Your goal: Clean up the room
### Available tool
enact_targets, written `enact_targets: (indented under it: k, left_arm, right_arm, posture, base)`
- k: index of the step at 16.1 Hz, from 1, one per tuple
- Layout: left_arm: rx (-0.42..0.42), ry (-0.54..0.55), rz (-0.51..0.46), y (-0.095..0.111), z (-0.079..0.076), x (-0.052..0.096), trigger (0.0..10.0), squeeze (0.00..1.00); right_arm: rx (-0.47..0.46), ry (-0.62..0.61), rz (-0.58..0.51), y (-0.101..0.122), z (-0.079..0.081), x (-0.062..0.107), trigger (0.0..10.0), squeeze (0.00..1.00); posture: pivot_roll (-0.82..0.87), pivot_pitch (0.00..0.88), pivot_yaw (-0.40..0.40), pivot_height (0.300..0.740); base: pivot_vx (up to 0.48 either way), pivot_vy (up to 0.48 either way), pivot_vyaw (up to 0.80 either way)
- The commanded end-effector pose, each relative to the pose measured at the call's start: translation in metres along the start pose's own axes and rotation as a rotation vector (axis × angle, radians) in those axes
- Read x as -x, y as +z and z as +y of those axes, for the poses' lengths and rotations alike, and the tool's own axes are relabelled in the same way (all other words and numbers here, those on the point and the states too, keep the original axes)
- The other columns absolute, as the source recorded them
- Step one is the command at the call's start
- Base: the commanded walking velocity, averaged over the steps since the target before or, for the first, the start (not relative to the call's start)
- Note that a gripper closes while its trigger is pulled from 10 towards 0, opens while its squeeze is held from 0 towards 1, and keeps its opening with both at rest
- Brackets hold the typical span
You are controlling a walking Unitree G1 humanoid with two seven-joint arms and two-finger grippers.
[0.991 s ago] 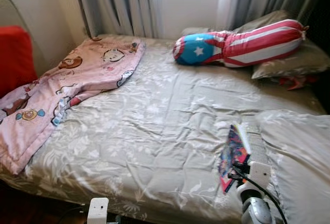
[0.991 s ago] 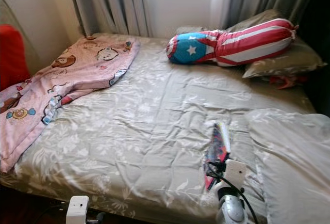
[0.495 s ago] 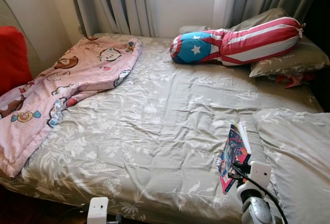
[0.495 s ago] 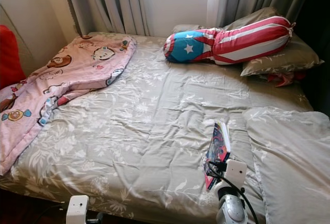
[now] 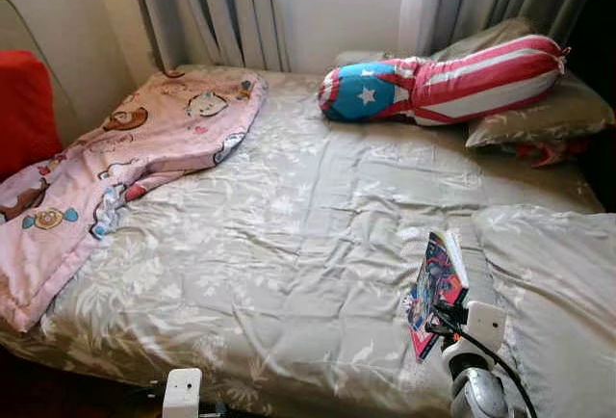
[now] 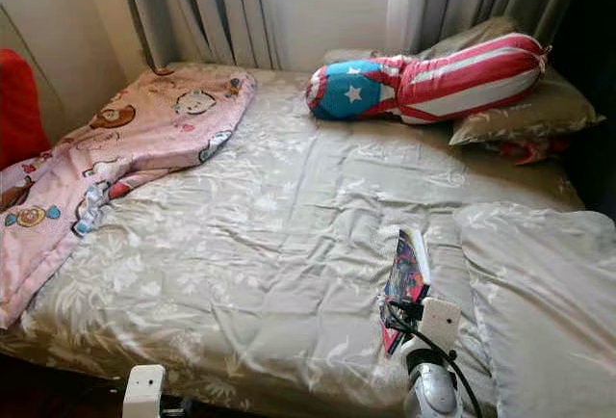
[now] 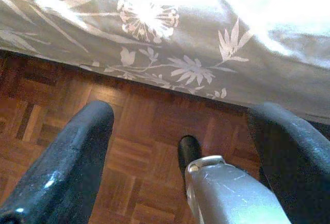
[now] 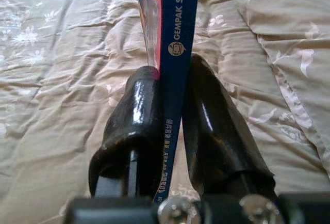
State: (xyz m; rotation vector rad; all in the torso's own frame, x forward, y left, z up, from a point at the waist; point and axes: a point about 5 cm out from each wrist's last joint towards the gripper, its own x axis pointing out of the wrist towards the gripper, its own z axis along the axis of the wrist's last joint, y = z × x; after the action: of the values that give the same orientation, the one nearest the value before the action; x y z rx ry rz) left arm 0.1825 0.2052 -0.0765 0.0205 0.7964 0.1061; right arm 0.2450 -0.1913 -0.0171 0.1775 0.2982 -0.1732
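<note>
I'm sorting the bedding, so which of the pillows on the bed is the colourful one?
The bolster at the head of the bed, red-and-white striped with a blue starred end. It leans on a plain grey pillow; another grey pillow lies nearer.

On the bed [image 5: 289, 245], a blanket [image 5: 115, 158] lies at the frame's left, a bolster [image 5: 443, 81] and pillows [image 5: 549, 115] at upper right, and my right gripper holds a book [image 5: 435, 288] upright at lower right beside another pillow [image 5: 558, 293].
</note>
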Motion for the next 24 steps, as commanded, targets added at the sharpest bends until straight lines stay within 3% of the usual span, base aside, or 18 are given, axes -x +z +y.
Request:
enact_targets:
  k: [1,6,16,20,21,24]
  left_arm:
    - [0.005,0.007,0.0,-0.002,0.001,0.001,10.0,0.0]
    - [0.004,0.006,-0.004,-0.002,0.0,0.001,10.0,0.0]
    - [0.011,-0.021,-0.114,0.025,-0.003,-0.005,10.0,0.0]
    - [0.032,-0.039,-0.312,0.069,-0.003,-0.009,10.0,0.0]
    - [0.036,-0.055,-0.399,0.087,-0.004,-0.008,10.0,0.0]
    - [0.073,-0.065,-0.557,0.117,-0.002,-0.003,10.0,0.0]
  right_arm:
    - [0.003,0.01,-0.021,0.006,0.001,-0.003,10.0,0.0]
    - [0.005,0.013,-0.019,0.005,0.002,-0.002,10.0,0.0]
    - [0.003,0.016,-0.016,0.002,0.004,0.001,10.0,0.0]
    - [-0.022,0.05,-0.071,0.013,0.011,-0.003,10.0,0.0]
    - [-0.022,0.058,-0.096,0.019,0.015,-0.006,10.0,0.0]
    - [-0.008,0.062,-0.168,0.036,0.02,-0.012,10.0,0.0]
  posture:
    - [-0.04,0.0,-0.026,0.74]
    - [-0.04,0.0,-0.026,0.74]
    - [-0.04,0.0,-0.022,0.74]
    - [-0.04,0.0,-0.017,0.74]
    - [-0.04,0.0,-0.014,0.74]
    - [-0.05,0.0,-0.009,0.74]
  base:
    - [0.27,0.0,0.0]
    - [0.278,0.0,0.0]
    - [0.0,0.0,0.0]
    - [0.0,0.0,0.0]
    - [0.0,0.0,0.0]
    - [0.0,0.0,0.0]
